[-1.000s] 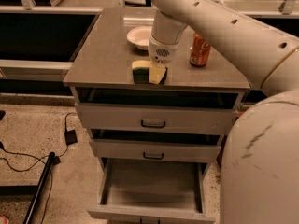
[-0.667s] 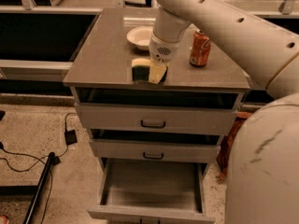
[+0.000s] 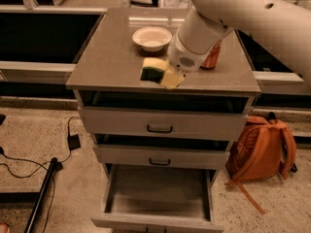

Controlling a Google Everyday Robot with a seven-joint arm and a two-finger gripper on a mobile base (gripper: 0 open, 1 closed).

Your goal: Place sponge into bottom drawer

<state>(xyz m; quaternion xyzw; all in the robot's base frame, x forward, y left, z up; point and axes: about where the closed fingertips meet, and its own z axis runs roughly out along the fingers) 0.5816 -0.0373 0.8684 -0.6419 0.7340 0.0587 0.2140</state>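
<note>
— Grey cabinet top [image 3: 112, 57], near its front edge: that's where the pale yellow foam sponge with the dark green face [image 3: 159, 73] is, right at the tip of the white arm's gripper [image 3: 176, 68].

— Is it gripped?

— Yes; the gripper has just shut on it.

— So how to do this well?

— I'd keep the hold and lift clear of the edge. Then carry it forward past the two upper drawers and lower it into the open grey bottom drawer [image 3: 158, 191], well below.

— And its lie?

— Long axis roughly left to right, dipping rightward; green face turned to the front.
</note>
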